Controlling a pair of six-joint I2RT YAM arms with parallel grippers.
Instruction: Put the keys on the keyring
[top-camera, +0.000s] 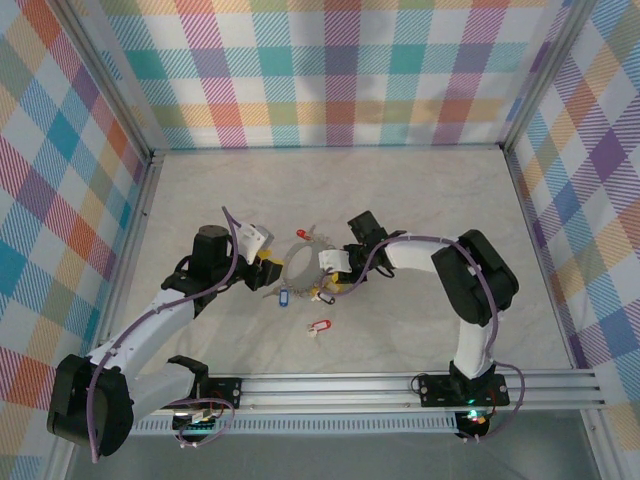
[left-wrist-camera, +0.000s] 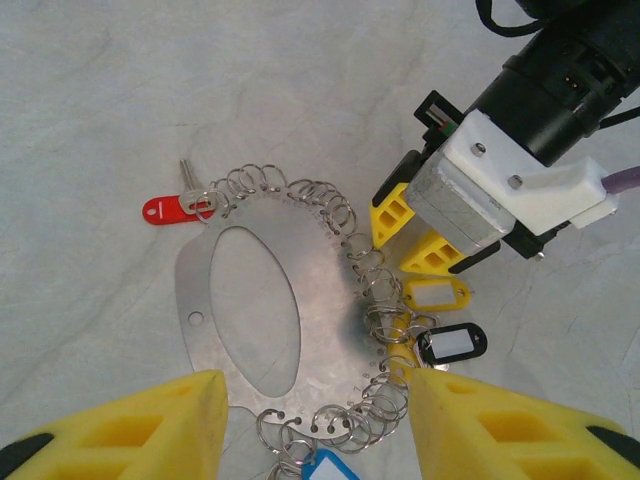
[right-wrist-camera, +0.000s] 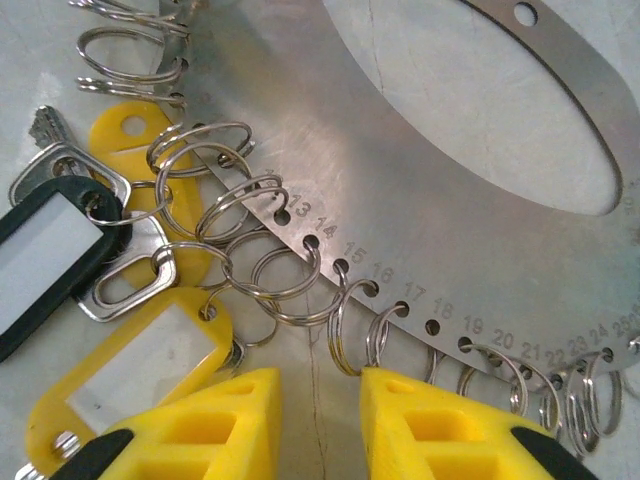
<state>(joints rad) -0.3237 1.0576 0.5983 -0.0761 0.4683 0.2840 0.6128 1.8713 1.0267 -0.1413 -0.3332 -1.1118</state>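
Keyring (left-wrist-camera: 330, 300) where?
— Flat on counter (left-wrist-camera: 100, 100), near end below and beyond fingers of left pincer (left-wrist-camera: 318, 378); long flank just beside right pincer (right-wrist-camera: 320, 385).
— Pincer states?
— Left: roughly half apart, hovering short of that end; nothing clamped. Right: narrow gap, nothing held, tips at one split ring (right-wrist-camera: 336, 335) on rim.
— Doing step well?
— Probably: brace Keyring, pinch one ring only, avoid snagging neighbours, then feed yellow-tagged key (right-wrist-camera: 140, 370) from just left of right pincer.
— Orientation?
— Points away from left pincer, long axis on that line, leaning slightly left; right pincer at its side.
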